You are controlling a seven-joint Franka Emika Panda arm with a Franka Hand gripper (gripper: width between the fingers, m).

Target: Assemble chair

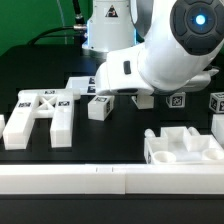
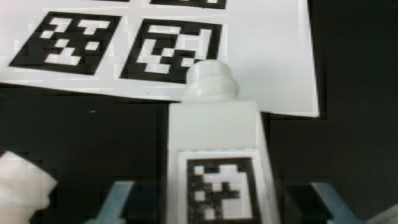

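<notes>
Exterior view: the cross-braced plate [image 1: 38,116] lies on the exterior view's left, and a notched block [image 1: 182,148] sits near on its right. Wrist view: the gripper [image 2: 221,203] is closed on a tagged bar [image 2: 221,140], by the marker board [image 2: 160,50].

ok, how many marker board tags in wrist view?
2 whole on the marker board: one tag and a second tag side by side, past the bar. More are cut off at the frame edge; the bar may hide others.
</notes>
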